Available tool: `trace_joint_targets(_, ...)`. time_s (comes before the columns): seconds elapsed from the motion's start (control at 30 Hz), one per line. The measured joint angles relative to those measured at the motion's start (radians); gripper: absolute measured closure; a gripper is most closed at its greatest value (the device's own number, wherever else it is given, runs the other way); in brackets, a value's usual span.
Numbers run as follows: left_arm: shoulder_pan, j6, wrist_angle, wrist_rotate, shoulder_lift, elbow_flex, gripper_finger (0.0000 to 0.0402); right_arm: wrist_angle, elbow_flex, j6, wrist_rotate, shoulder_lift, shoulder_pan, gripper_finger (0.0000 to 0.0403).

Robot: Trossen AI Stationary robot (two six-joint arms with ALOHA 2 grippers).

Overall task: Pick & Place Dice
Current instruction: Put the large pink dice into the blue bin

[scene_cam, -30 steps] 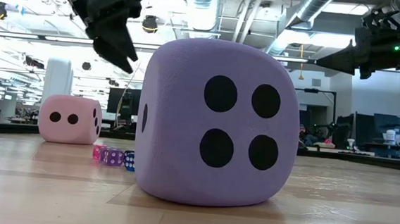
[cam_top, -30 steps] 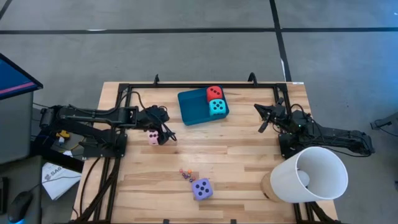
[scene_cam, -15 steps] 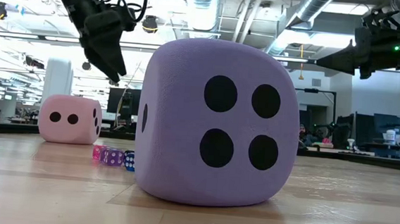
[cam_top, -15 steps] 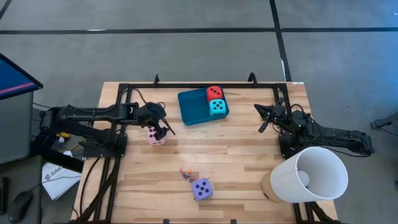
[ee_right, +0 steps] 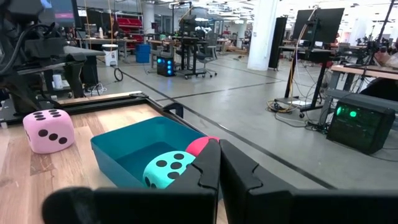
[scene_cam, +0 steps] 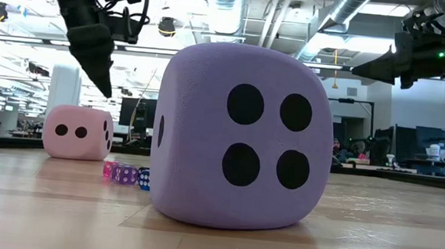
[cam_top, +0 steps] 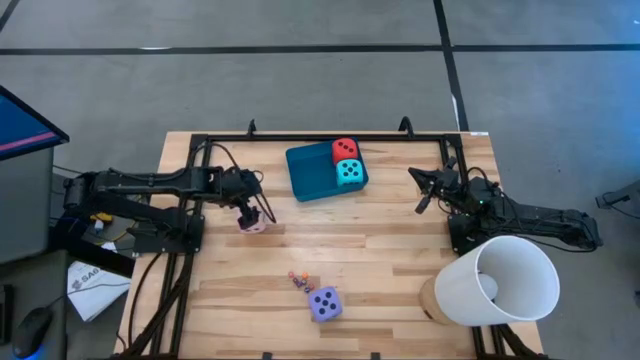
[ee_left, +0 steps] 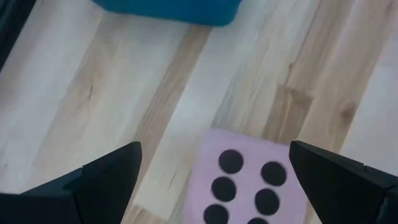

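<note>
High view, item by item. Left gripper [cam_top: 254, 212]: hanging directly over the pink die [cam_top: 253, 224] with its fingers [ee_left: 106, 177] spread wide to either side of the cube, nothing held; my guess is it is lining up to drop down and take the die by two opposite faces. Pink die: sitting on the bench left of centre, just off the near-left corner of the teal tray [cam_top: 305, 172], not touching it; soft-looking, rounded corners, dark pips, six pips facing up in the left wrist view.

Red die [cam_top: 345, 148] and turquoise die [cam_top: 349, 171]: resting side by side in the right end of the tray, touching, seemingly already placed. Tray: standing near the far edge of the bench, its left part bare, presumably leaving room for the two cubes outside.

Purple die [cam_top: 324, 303]: sitting alone toward the near edge, well apart from the tray, four pips showing on the side seen from table height; small translucent dice [scene_cam: 125, 174] are lying just beside it.

Right gripper [cam_top: 424, 190]: waiting near the right edge, fingers pressed together, empty. White cup [cam_top: 497, 281]: standing upright at the near-right corner.
</note>
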Motion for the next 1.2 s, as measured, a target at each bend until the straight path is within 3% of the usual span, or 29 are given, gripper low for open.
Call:
trace_joint_targets(0.3, -0.003, 0.089, -0.009, -0.005, 0.0, 0.0, 0.0002, 0.0, 0.0, 0.0, 0.0, 0.0, 0.0, 0.0403)
trace_joint_targets(0.9, -0.003, 0.084, 0.11, 0.132, 0.002, -0.109, 0.0003, 0.001, 0.0, 0.0, 0.0, 0.0, 0.0, 0.0403)
trace_joint_targets(1.2, -0.003, 0.092, 0.117, 0.116, 0.002, -0.109, 0.0003, 0.0, 0.0, 0.0, 0.001, 0.0, 0.0, 0.0403)
